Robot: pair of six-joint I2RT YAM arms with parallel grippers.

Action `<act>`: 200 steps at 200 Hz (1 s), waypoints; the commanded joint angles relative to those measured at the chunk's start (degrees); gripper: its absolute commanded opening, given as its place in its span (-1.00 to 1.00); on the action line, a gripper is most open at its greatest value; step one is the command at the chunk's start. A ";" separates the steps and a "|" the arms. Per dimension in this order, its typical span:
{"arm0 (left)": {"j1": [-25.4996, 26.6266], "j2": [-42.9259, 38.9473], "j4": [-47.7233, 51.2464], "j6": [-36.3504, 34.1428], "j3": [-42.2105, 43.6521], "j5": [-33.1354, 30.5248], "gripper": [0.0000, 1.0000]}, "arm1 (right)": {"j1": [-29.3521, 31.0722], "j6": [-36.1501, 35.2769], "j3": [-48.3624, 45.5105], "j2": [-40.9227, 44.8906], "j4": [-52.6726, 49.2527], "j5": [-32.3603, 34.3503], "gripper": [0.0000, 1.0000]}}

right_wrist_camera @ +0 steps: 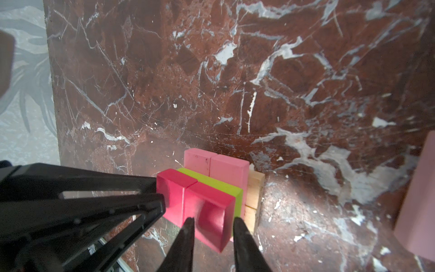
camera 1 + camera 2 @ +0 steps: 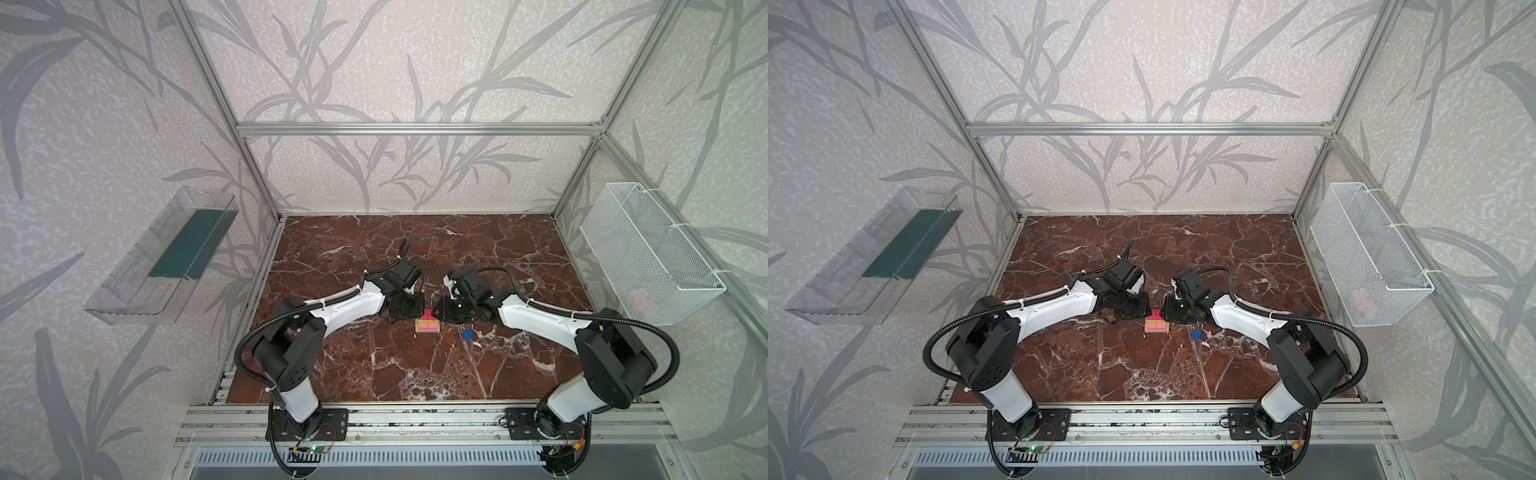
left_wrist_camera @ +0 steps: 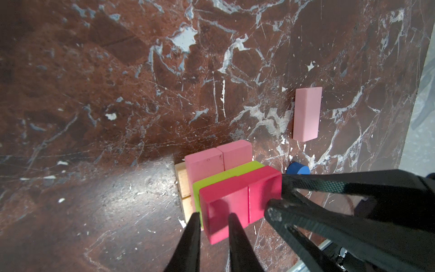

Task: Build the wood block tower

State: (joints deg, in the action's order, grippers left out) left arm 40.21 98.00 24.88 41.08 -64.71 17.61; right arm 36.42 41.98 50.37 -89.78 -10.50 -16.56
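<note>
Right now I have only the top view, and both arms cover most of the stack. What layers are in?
Observer: Lowest are tan bars, two pink bars on them, then a lime-green bar under two red cubes.
Operator: Any stray pieces besides the blue disc?
Observer: A third pink bar lies on the table, apart from the stack.
Operator: And the grippers?
Observer: The left gripper and right gripper each have fingertips at one red cube; grip unclear.
</note>
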 commanded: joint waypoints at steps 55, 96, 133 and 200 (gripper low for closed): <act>0.31 -2.70 1.04 -0.12 -1.03 -1.17 -0.56 | -0.20 -0.14 0.34 3.20 -1.47 0.44 -0.16; 0.31 -4.62 2.59 -0.89 -1.61 -2.49 -0.47 | -0.15 -0.38 0.43 7.23 -3.67 1.63 -0.01; 0.27 -7.81 4.16 -1.61 -1.65 -4.19 -0.40 | -0.28 -0.79 -0.07 11.67 -6.58 4.12 0.07; 0.22 -17.56 6.90 -3.22 1.16 -9.46 -0.34 | -0.36 -0.89 -4.07 19.53 -11.61 11.49 -0.25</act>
State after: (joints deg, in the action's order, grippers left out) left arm 40.25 84.93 29.28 39.24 -64.69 12.12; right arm 36.42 41.50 48.73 -72.95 -18.33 -9.37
